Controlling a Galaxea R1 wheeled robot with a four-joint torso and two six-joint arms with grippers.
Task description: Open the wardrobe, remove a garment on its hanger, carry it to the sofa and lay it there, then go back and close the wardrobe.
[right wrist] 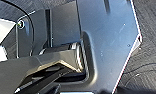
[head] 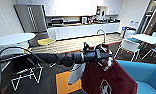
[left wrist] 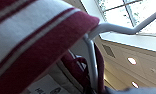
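Left gripper (head: 102, 53) clenched on hanger (head: 102, 32), held high so garment (head: 107, 77) hangs free beside sofa (head: 146, 75), likely for laying down. Right gripper's grasp: cannot tell.

Matt maroon cloth garment (head: 111, 75) on a smooth glossy white hanger (left wrist: 92, 62).
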